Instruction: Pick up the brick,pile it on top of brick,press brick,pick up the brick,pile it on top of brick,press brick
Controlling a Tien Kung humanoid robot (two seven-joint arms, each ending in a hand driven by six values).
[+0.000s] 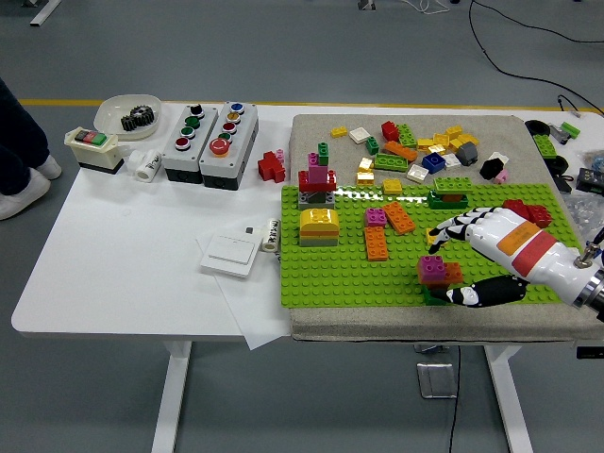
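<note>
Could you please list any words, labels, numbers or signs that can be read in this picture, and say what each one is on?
None can be read.
Button boxes: coloured buttons only; any markings are too small to read.
White switch plate: no print visible.
Right hand: orange and red bands, no lettering.
Bricks on the green baseplate: plain.

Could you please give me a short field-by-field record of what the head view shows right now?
right hand: open, over the baseplate's near right part, holding nothing
left hand: not in view
stack: magenta brick on top, orange beside it, just left of the hand, on the baseplate
baseplate: green, on a beige mat
loose bricks: scattered on the mat's far side
button boxes: two, on the table's far left
person: only a leg and shoe at the left edge
</note>
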